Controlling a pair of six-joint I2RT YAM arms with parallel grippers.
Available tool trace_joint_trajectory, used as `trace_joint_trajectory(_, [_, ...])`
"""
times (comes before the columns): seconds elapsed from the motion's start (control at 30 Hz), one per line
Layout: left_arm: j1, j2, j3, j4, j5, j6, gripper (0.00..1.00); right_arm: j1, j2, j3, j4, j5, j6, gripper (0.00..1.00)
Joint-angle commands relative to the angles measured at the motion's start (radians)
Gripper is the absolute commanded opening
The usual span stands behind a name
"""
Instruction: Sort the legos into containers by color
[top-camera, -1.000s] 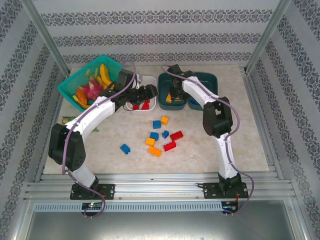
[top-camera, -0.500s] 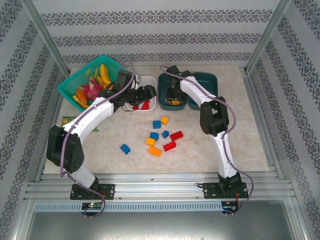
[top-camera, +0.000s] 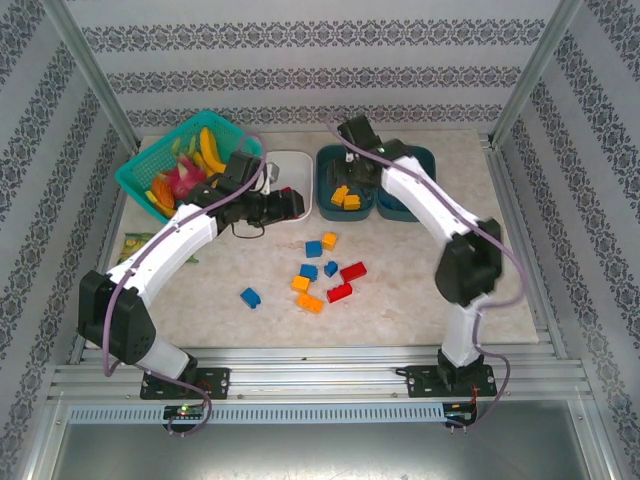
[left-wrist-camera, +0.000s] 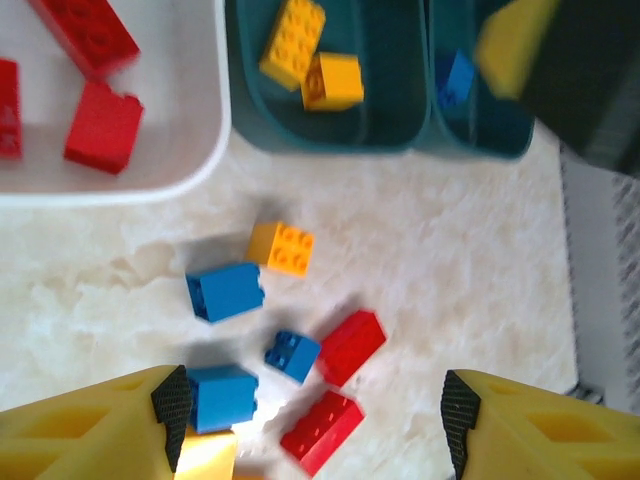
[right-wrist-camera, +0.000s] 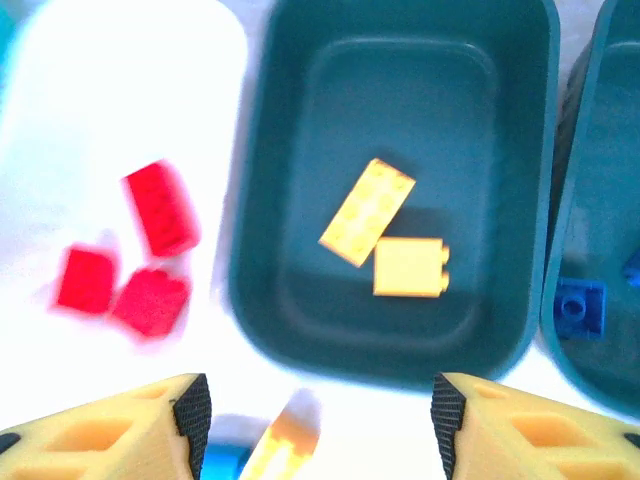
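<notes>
Loose legos lie mid-table: red ones (top-camera: 352, 271) (left-wrist-camera: 350, 346), blue ones (top-camera: 314, 248) (left-wrist-camera: 225, 291) and orange ones (top-camera: 310, 302) (left-wrist-camera: 281, 247). The white tub (top-camera: 297, 160) (left-wrist-camera: 205, 150) (right-wrist-camera: 215, 60) holds red bricks (left-wrist-camera: 103, 126) (right-wrist-camera: 160, 208). The middle teal tub (top-camera: 325, 190) (left-wrist-camera: 400, 100) (right-wrist-camera: 290, 250) holds two orange-yellow bricks (top-camera: 346, 196) (right-wrist-camera: 367, 211). A blue brick (right-wrist-camera: 579, 307) lies in the right teal tub (top-camera: 420, 160) (right-wrist-camera: 600, 150). My left gripper (top-camera: 290, 203) (left-wrist-camera: 315, 420) hangs open at the white tub's near edge, above the loose pile. My right gripper (top-camera: 357, 172) (right-wrist-camera: 318, 420) hovers open over the middle tub, holding nothing.
A bright teal lattice basket (top-camera: 140, 175) with toy fruit stands at the back left, beside the white tub. One blue brick (top-camera: 250, 297) lies apart on the near left. Metal frame posts and patterned walls ring the table.
My right gripper opened over the middle teal tub and rose; two orange-yellow bricks now lie in it. My left gripper drew back from the white tub toward the loose pile.
</notes>
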Motion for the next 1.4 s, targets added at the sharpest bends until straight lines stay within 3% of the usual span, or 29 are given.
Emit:
trace_joint_trajectory(0.0, [-0.074,0.010,-0.026,-0.125,0.045,0.176,0.68,0.028,-0.217,-0.262,0.154,-0.037,0.018,0.61])
trace_joint_trajectory(0.17, [-0.202,0.059,-0.056,-0.134,0.067,0.293,0.63,0.033,-0.550,-0.716,0.279,-0.164,0.067,0.61])
trace_joint_trajectory(0.27, [-0.292,0.107,-0.052,-0.139,0.022,0.356,0.62,0.032,-0.744,-0.887,0.265,-0.253,0.087,0.63])
trace_joint_trajectory(0.43, [-0.398,0.219,-0.010,-0.157,-0.076,0.421,0.64,0.032,-1.041,-1.050,0.177,-0.340,0.164,0.75])
trace_joint_trajectory(0.57, [-0.447,0.310,0.034,-0.169,-0.151,0.447,0.66,0.031,-1.204,-1.086,0.125,-0.362,0.214,0.82])
trace_joint_trajectory(0.9, [-0.494,0.453,0.131,-0.188,-0.289,0.473,0.65,0.029,-1.286,-1.064,0.043,-0.342,0.220,0.85])
trace_joint_trajectory(1.07, [-0.501,0.492,0.121,-0.181,-0.273,0.481,0.49,0.024,-1.291,-1.054,0.038,-0.326,0.219,0.84])
trace_joint_trajectory(1.2, [-0.506,0.504,0.116,-0.164,-0.289,0.476,0.44,0.019,-1.282,-1.055,0.045,-0.332,0.219,0.84])
trace_joint_trajectory(1.37, [-0.506,0.491,0.123,-0.156,-0.303,0.462,0.24,0.018,-1.269,-1.051,0.059,-0.334,0.221,0.83])
